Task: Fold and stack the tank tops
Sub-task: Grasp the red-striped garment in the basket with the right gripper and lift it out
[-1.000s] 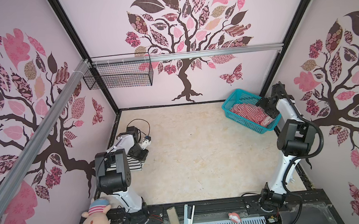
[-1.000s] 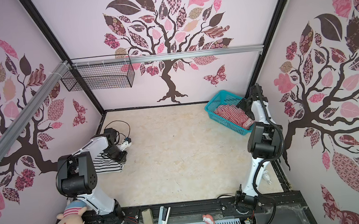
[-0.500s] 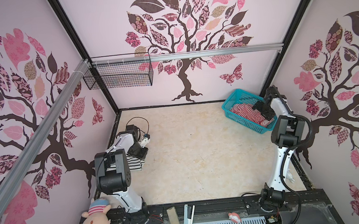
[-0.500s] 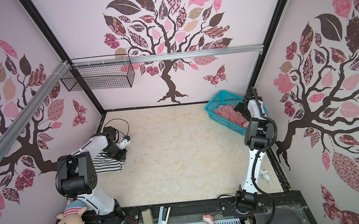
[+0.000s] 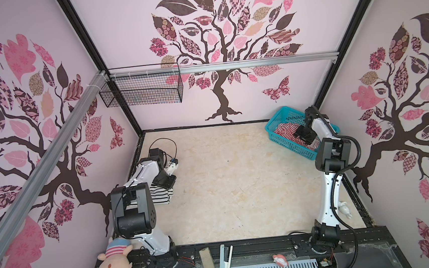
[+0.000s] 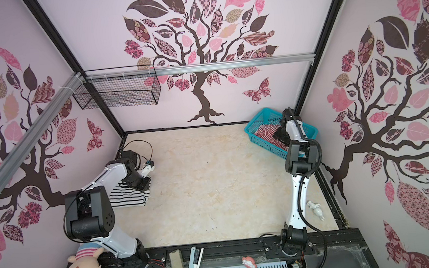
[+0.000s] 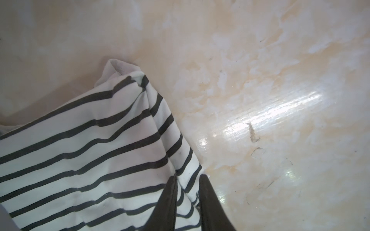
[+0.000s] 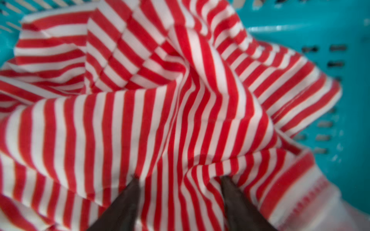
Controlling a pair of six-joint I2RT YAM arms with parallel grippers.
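In both top views the black-and-white tank top [image 5: 160,196] is seen lying folded on the marbled tabletop [image 5: 237,177] at its left edge. It is partly covered by the left arm [image 5: 143,175], whose fingertips are hidden there under the wrist. Only in the left wrist view is the left gripper [image 7: 187,180] shown. Its jaws stand close together, and a bunched fold at the edge of that top is clamped between them, while the rest of the cloth rests on the table.

The red-and-white tank top [image 5: 285,131] is seen in both top views as a crumpled heap inside the teal plastic basket [image 5: 275,124] at the far right corner of the table, well apart from the other top. The right arm [image 5: 323,128] is bent over it, and its fingertips are concealed by the wrist. What is missing is supplied by the somewhat blurred right wrist view. There the right gripper [image 8: 179,180] is found sunk in the heap, with its jaws roughly half apart and both tips pressed into the striped cloth. A low ridge of cloth lies between them but is not seen to be pinched. A pale trim band [image 8: 320,202] along one edge of the garment is made out only there. The striped-capped plush doll [image 5: 112,265] beside the left arm's base is shown by the top views alone.
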